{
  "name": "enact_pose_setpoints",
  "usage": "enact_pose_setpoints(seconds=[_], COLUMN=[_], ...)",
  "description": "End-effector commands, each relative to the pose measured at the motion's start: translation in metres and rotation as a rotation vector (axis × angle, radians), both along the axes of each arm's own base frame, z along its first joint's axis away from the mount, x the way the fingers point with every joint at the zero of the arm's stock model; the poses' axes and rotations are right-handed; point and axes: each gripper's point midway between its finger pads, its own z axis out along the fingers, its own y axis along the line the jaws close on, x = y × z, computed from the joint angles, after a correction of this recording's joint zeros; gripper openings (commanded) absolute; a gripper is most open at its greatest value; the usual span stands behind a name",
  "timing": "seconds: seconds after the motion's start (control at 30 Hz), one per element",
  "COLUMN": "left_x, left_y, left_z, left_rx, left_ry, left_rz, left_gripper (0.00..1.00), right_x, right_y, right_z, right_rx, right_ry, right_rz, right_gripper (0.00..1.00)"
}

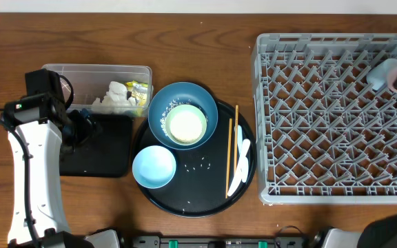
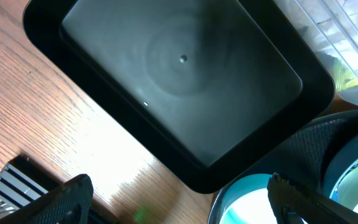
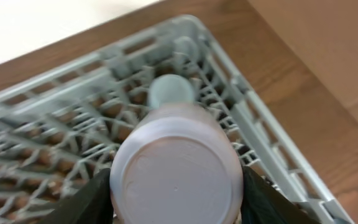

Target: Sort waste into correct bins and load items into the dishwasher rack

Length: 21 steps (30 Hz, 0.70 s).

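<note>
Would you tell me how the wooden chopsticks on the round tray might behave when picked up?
The chopsticks look thin and stiff, so probably light but awkward to pinch off the flat round tray. Lying loose beside the spoon, they may roll or separate.

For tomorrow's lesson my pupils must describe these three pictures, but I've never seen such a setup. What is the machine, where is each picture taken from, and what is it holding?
It is a robot with two arms at a wooden table, each ending in a two-fingered claw. One picture looks straight down from above; the other two come from cameras on the wrists. On the table stand a grey dishwasher rack, a clear tub with napkins and a wrapper, a rectangular black tray, and a round black tray carrying a dark-blue bowl, a light-blue bowl, chopsticks, a white spoon and stray rice. The left claw is open and empty by the rectangular tray. The right claw grips a pale cup over the rack's far corner.
</note>
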Motion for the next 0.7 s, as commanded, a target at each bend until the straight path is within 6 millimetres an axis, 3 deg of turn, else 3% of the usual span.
enact_pose_setpoints(seconds=[0.0, 0.3, 0.67], left_x=[-0.003, -0.003, -0.003], left_y=[0.002, 0.002, 0.002], left_z=[-0.003, -0.003, -0.003], left_rx=[0.007, 0.007, 0.007], left_ry=[0.016, 0.016, 0.016], left_rz=[0.01, 0.01, 0.01], left_gripper=[0.91, 0.91, 0.91], right_x=[-0.002, -0.007, 0.001], right_y=[-0.025, -0.065, -0.077], right_z=[-0.009, -0.054, -0.09], right_rx=[-0.007, 0.046, 0.064], right_ry=[0.019, 0.079, 0.13], right_rz=[-0.051, -0.147, -0.162], right_gripper=[0.46, 0.45, 0.45])
